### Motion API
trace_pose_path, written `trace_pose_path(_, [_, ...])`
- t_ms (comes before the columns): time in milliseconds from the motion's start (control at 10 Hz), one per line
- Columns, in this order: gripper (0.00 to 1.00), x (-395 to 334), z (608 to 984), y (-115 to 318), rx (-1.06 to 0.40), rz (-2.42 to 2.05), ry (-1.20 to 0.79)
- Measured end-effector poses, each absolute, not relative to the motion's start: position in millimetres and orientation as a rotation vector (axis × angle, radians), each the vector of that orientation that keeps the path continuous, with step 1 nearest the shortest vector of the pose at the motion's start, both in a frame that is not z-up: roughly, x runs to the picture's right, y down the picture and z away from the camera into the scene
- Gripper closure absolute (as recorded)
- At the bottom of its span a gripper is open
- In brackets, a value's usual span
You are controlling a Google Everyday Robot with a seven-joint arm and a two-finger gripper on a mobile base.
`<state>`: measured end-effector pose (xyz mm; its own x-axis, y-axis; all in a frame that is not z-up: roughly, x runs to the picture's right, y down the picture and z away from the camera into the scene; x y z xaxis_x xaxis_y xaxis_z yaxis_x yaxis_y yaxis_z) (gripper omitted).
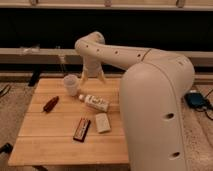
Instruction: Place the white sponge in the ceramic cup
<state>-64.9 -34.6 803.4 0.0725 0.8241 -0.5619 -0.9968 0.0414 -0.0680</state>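
Tool (93,79) hangs over the far edge of the wooden surface (45,145), pointing down with its fingers spread wide and nothing between them. It sits just right of the ceramic cup (71,84) and behind the white bottle (95,102).

White sponge (102,122) lies flat near the middle of the surface, toward the front, well apart from the tool. Nothing rests on it.

Ceramic cup stands upright at the far side, left of centre, mouth unobstructed.

Clutter:
- White bottle lies on its side, angled, directly between sponge and cup. Its cap end points toward the cup and is close to it. The other end is near the sponge's far edge; can't tell if they touch.
- Dark bar (81,129) lies flat just left of the sponge, with a small gap between them.
- Red-and-dark object (50,104) lies on the left side, apart from everything else. Can't tell what it is.

The arm's big white body (157,110) fills the right foreground and hides the right part of the surface. Blue item (197,100) sits on the floor at far right, off the surface.
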Motion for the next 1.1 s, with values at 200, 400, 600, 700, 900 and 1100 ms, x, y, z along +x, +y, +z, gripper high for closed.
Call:
trace_pose_path(200, [0.2, -65, 803, -35, -0.507, 1.459, 0.424])
trace_pose_path(400, [0.2, -65, 803, -35, -0.507, 1.459, 0.424])
trace_pose_path(600, [0.2, -65, 803, -35, -0.507, 1.459, 0.424])
trace_pose_path(700, [0.2, -65, 803, -34, -0.507, 1.459, 0.424])
trace_pose_path(900, [0.2, -62, 801, -29, -0.51, 1.456, 0.428])
trace_pose_path(1100, [0.2, -54, 791, -9, -0.519, 1.467, 0.441])
